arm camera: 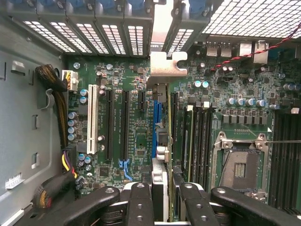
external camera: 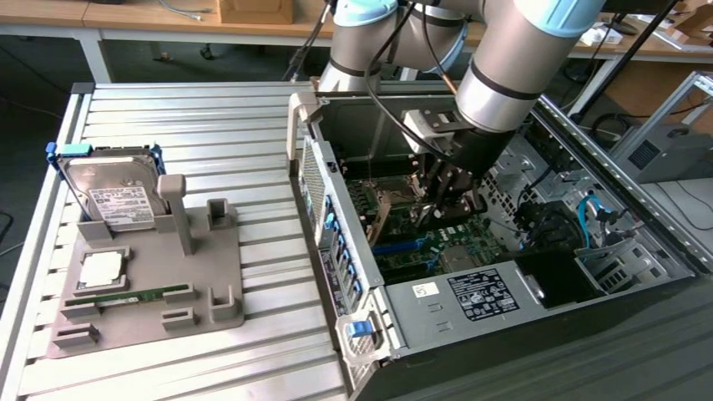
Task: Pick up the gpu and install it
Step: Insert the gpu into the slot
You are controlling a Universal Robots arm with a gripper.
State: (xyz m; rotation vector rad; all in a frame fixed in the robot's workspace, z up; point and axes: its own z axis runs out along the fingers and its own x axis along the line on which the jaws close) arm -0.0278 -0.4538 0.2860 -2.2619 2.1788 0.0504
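A grey robot arm reaches down into an open black desktop computer case (external camera: 624, 276) lying on its side on a pale slatted metal surface (external camera: 200, 117). The black end effector (external camera: 452, 194) hangs low inside the case, just above the green motherboard (external camera: 418, 242). In the wrist view, the end effector (arm camera: 162, 197) has its dark fingers (arm camera: 140, 202) clamped on the gpu (arm camera: 161, 155), a thin card seen edge-on with a pale metal bracket strip at its far end. The card stands upright over the blue expansion slot (arm camera: 155, 117), seemingly touching it, though how deep it sits is hard to judge. On the exterior view's left, a grey plastic parts holder (external camera: 212, 284) rests on the surface, carrying a silver boxy hard drive with a white label (external camera: 112, 196) and a narrow green memory stick (external camera: 139, 296).
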